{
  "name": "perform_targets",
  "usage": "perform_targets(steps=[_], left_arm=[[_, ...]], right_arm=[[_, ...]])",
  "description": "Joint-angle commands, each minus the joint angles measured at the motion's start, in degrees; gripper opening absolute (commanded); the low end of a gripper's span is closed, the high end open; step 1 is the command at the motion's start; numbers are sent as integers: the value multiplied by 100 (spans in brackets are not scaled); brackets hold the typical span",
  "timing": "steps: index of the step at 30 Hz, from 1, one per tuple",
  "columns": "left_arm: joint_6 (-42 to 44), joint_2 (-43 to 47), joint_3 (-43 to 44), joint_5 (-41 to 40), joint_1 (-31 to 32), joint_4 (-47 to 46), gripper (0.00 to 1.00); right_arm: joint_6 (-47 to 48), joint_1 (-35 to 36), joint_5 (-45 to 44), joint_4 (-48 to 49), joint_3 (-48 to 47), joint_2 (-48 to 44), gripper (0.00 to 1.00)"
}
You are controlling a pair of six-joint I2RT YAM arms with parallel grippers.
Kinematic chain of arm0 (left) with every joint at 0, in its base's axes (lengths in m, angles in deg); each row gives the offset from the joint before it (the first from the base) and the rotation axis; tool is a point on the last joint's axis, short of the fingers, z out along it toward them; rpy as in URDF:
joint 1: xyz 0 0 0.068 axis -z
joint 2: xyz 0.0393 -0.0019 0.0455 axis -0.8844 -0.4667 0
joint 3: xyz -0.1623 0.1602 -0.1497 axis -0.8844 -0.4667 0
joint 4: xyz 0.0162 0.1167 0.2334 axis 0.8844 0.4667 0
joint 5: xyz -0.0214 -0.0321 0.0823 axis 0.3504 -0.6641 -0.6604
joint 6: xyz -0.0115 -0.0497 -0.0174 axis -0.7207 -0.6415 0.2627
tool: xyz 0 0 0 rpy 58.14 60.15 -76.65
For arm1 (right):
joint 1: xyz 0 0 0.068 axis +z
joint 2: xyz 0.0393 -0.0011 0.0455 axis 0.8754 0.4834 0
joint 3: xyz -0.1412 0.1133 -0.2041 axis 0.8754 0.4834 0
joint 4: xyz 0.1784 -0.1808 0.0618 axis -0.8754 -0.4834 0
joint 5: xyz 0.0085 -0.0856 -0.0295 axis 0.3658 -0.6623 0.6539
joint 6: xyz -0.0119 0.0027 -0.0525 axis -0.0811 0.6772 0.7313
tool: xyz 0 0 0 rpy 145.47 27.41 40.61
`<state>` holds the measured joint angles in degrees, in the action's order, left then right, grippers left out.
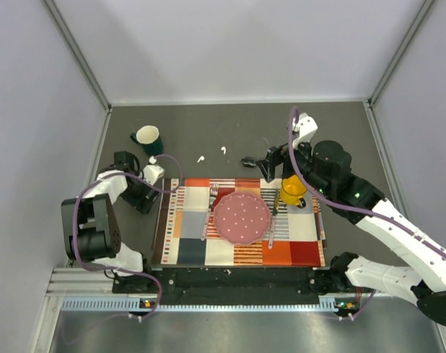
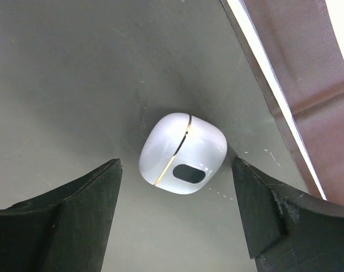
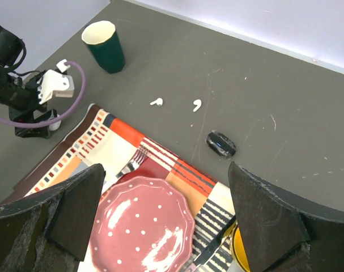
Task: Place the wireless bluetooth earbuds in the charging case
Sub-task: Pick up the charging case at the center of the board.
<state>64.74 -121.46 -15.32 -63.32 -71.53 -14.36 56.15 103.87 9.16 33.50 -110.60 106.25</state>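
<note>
Left jaws flank charging case point(image 2: 182, 154), not touching.

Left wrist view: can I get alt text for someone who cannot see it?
A small white charging case with a thin gold seam and a dark oval on its face lies on the grey table, between the two black fingers of the open left tool, neither touching it. A placemat's edge crosses the top right corner.

A smooth, glossy white plastic charging case point(image 2: 182, 154) sits on a matt, lightly scuffed grey table point(image 2: 75, 68), and the pink plate point(image 3: 142, 226) looks glazed and shiny.
</note>
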Motion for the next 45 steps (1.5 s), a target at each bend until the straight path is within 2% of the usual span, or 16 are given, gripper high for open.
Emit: perform_targets(steps=[1, 6, 12, 21, 25, 34, 45], left_arm=[[178, -238, 266, 259, -32, -114, 79], [117, -528, 512, 532, -67, 97, 68], [178, -520, 592, 892, -68, 422, 63], [64, -98, 460, 928, -68, 457, 60], [125, 43, 267, 813, -76, 378, 63], [187, -124, 231, 418, -94, 299, 65], [178, -361, 319, 646, -129, 299, 60]], right_arm=[[98, -51, -116, 116, -147, -68, 90], [124, -51, -116, 124, -147, -68, 91], [142, -51, -151, 142, -121, -77, 91], [151, -60, -134, 151, -103, -130, 91], [151, -51, -108, 151, -95, -147, 91], [186, -51, -107, 142, -77, -226, 92], [256, -51, -151, 133, -42, -262, 92]])
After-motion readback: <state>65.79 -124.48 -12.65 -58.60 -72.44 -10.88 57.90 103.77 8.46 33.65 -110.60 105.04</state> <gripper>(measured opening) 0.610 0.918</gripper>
